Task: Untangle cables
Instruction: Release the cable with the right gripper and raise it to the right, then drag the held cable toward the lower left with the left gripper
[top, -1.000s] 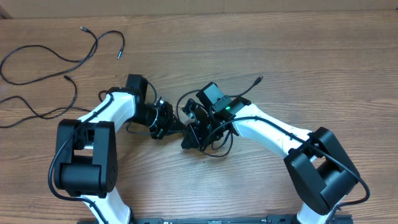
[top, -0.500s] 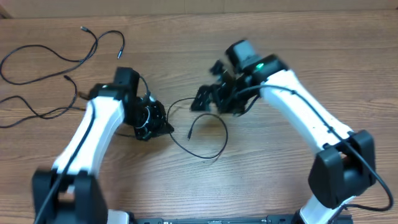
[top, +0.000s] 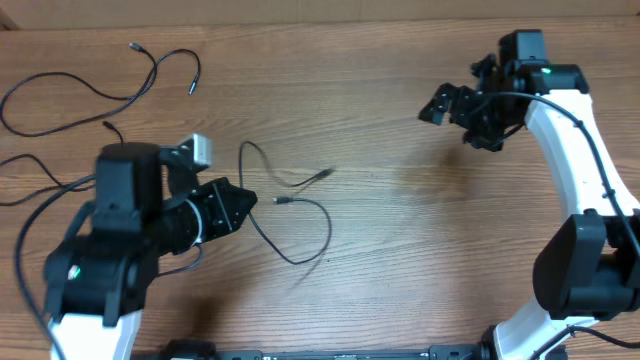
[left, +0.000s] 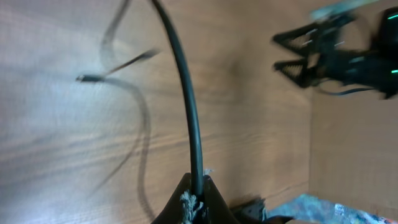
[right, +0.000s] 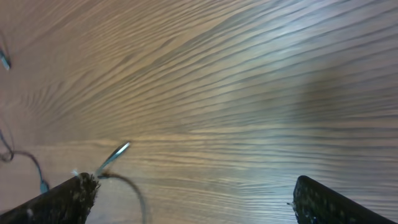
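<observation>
Left gripper (top: 243, 199) pinching a black cable (left: 189, 106), right gripper (top: 445, 103) spread, empty, well right of it, more cables (top: 90, 90) left.

Looks down on a brown wooden table (top: 420, 250), grain running from left edge to right edge, filling nearly the whole overhead view. Meets a plain tan strip (top: 300, 8) along the far edge (wall or board, cannot tell which). Stops at the near edge against a dark rail (top: 350, 354). Takes soft, even light: a pale sheen across the grain in the right wrist view, faint shadows elsewhere. Gives way, in the left wrist view, to a flat tan surface (left: 354, 143) beyond the table's edge.
</observation>
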